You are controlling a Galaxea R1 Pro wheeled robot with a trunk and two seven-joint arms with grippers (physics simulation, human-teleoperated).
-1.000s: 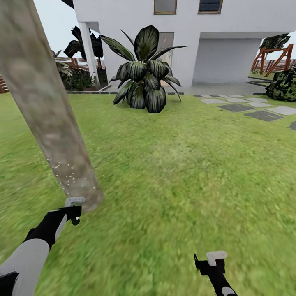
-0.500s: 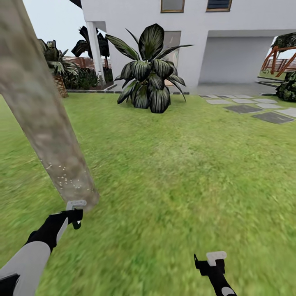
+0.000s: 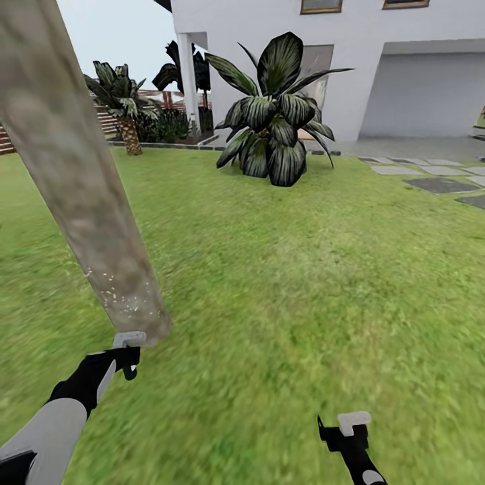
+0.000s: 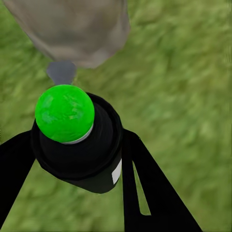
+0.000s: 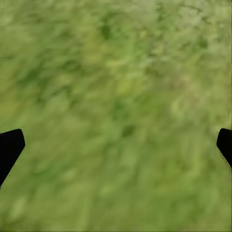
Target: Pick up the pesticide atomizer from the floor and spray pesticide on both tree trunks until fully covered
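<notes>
Atomizer (image 4: 77, 140) in left gripper (image 4: 72, 193) jaws, near trunk (image 3: 81, 195).

home garden | lawn (image 3: 303, 269), white house (image 3: 404, 67) (stepping stones (image 3: 441, 183))

The left arm is seen reaching from the lower left of the head view, its tool (image 3: 126, 350) clamped around a dark bottle. The right tool (image 3: 351, 431), lower right, is held spread wide.
</notes>
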